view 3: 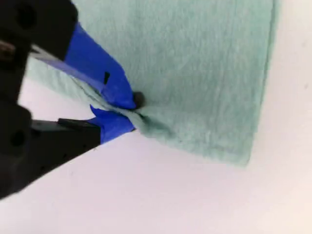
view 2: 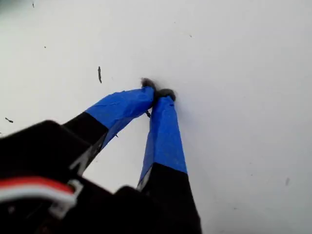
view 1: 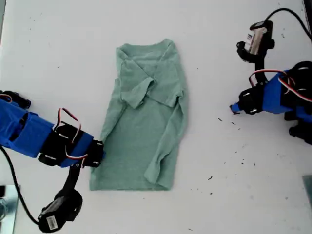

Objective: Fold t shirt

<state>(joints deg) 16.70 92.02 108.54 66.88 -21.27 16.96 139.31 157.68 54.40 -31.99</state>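
The pale mint-green t shirt point(view 1: 146, 126) lies flat in the middle of the white table point(view 1: 58, 48), collar at the far end, both sleeves folded in over the body. At the shirt's long edge on the exterior view's left, near the hem, my second gripper point(view 1: 101, 152) is shut on the cloth. The second wrist view shows my second gripper point(view 3: 131, 112) pinching a bunched ridge of the t shirt point(view 3: 195, 63). My first gripper point(view 1: 235, 108) rests over bare table at the exterior view's right, well apart from the shirt. In its wrist view my first gripper point(view 2: 158, 93) has its blue tips together, holding nothing.
Small dark specks point(view 1: 220, 119) dot the table between the shirt and the arm on the exterior view's right. Cables point(view 1: 287, 14) run to that arm at the far corner of the exterior view's right.
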